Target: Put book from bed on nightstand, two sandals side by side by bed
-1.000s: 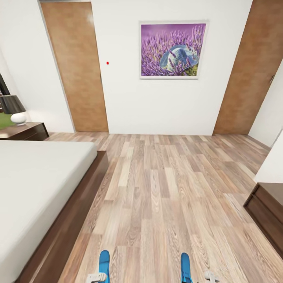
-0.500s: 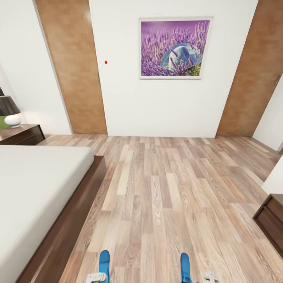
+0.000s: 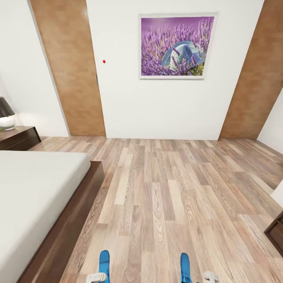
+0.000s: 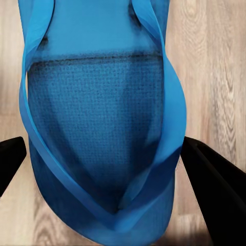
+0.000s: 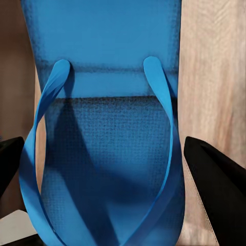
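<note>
Both bright blue sandals hang low over the wood-plank floor, one in each gripper. My left gripper [image 3: 96, 278] is shut on the left sandal [image 3: 104, 261]. In the left wrist view the black fingers [image 4: 212, 174] press that sandal [image 4: 102, 113] from both sides. My right gripper [image 3: 209, 276] is shut on the right sandal [image 3: 185, 265], which sits strap side up [image 5: 107, 133] between the fingers [image 5: 215, 177]. The bed [image 3: 35, 188] lies at the left, and a nightstand [image 3: 17, 137] with a lamp [image 3: 5, 116] stands beyond it. The book is out of view.
A white wall ahead carries a framed lavender picture [image 3: 175, 46] between two wooden doors [image 3: 68, 67] [image 3: 257, 74]. A dark cabinet corner [image 3: 277, 235] pokes in at the lower right. Open plank floor [image 3: 165, 196] stretches between bed and cabinet.
The whole view has shifted: wall, doors and picture look nearer, the nightstand and cabinet have slid toward the edges. Both sandals stay in the same place in the grippers.
</note>
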Motion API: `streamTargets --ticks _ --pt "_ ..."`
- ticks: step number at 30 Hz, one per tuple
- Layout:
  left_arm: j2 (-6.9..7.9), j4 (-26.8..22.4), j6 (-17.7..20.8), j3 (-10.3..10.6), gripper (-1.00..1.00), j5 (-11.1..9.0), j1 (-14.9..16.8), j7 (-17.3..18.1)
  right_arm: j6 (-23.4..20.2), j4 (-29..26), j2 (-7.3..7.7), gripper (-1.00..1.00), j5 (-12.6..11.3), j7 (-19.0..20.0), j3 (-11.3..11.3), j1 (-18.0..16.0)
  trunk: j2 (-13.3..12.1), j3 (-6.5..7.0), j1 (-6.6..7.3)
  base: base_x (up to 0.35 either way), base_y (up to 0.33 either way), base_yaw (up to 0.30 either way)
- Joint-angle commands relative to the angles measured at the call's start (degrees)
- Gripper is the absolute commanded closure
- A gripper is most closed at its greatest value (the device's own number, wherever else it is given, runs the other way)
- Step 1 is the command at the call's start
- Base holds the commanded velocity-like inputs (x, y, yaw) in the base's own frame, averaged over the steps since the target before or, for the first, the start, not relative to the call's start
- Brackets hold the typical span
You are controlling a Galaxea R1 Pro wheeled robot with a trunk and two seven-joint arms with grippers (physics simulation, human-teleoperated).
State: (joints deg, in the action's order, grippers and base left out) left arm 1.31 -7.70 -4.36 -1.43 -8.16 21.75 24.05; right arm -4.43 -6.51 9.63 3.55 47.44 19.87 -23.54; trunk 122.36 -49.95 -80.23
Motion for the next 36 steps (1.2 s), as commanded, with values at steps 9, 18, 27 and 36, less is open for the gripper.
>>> streamTargets --ticks 9,18,27,36 --pt "0.01 0.91 -0.12 -0.15 1.0 -0.28 0.04 0.29 -0.49 -0.09 -0.04 1.0 0.33 0.37 0.53 -0.02 0.02 -0.05 -0.02 0.333 0.0 0.0" --pt "0.01 0.93 -0.12 -0.16 1.0 -0.27 0.04 0.29 -0.49 -0.09 -0.05 1.0 0.4 0.35 0.54 -0.02 0.02 0.0 -0.02 0.333 0.0 -0.045" --pt "0.01 1.02 -0.12 -0.16 1.0 -0.27 0.04 0.29 -0.49 -0.09 -0.05 1.0 0.4 0.37 0.53 -0.02 0.02 0.05 -0.02 0.333 0.0 -0.051" --pt "0.01 1.02 -0.12 -0.16 1.0 -0.27 0.04 0.29 -0.49 -0.09 -0.05 1.0 0.4 0.31 0.53 -0.02 0.02 0.05 -0.02 0.333 0.0 -0.001"
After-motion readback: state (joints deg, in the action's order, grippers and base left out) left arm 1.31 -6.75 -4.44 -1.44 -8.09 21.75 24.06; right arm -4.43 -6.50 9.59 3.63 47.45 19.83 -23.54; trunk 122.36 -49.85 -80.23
